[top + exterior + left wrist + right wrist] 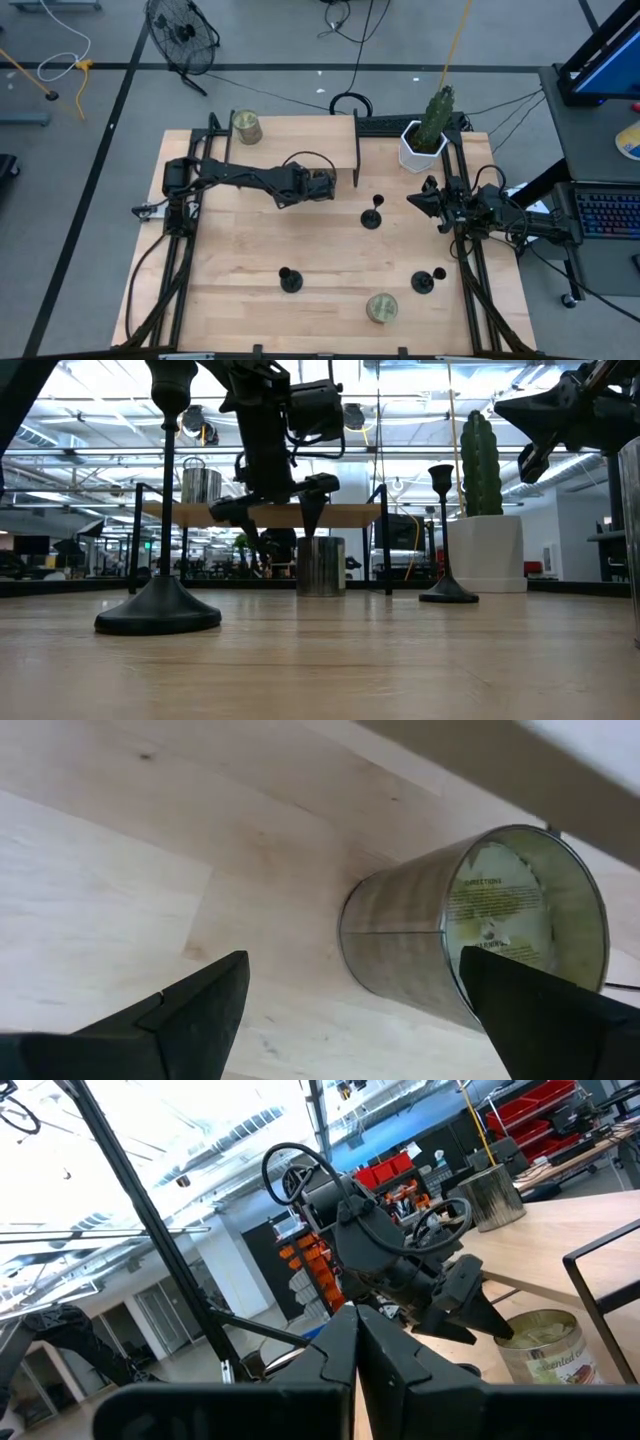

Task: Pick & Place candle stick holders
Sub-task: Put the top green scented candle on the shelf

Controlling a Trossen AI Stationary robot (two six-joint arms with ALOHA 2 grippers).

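Three black candle holders standing upright on the wooden bench: one near the middle (371, 214), one toward the front (289, 279), one front right (425, 281). None held. Left gripper (334, 184) out over the back middle of the bench, jaws wide, a shiny round tin (470, 928) seen between them on the wood, not touched. Right gripper (415, 200) waiting at the right edge, jaws pressed tight together, holding nothing. White pot with a cactus (424, 140) at the back right. Two more tins: back left (246, 126) and front (381, 308).
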